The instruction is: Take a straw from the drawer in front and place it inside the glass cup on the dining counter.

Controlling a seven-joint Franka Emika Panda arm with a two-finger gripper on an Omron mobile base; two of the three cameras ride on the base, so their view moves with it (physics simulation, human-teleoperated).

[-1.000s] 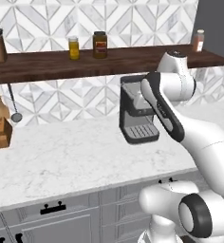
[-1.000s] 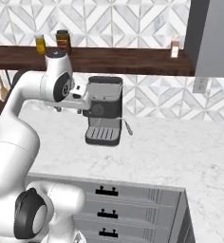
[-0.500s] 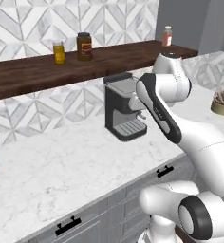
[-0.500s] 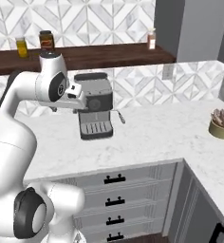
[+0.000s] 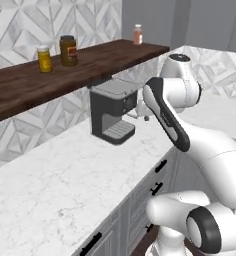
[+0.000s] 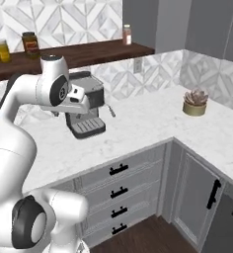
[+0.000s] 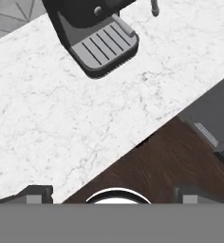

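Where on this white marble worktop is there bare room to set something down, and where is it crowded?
The white marble worktop lies bare between the dark coffee machine and the small potted succulent, and again in front of the machine. The dark wooden shelf is more crowded, carrying jars and a small bottle.

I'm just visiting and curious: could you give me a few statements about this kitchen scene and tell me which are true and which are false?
1. A coffee machine stands on the marble counter. True.
2. The wooden shelf is bare. False: jars and a small bottle stand on it.
3. A potted plant sits on the counter. True.
4. The jaws grip a yellow straw. False: they stand wide apart, holding nothing.
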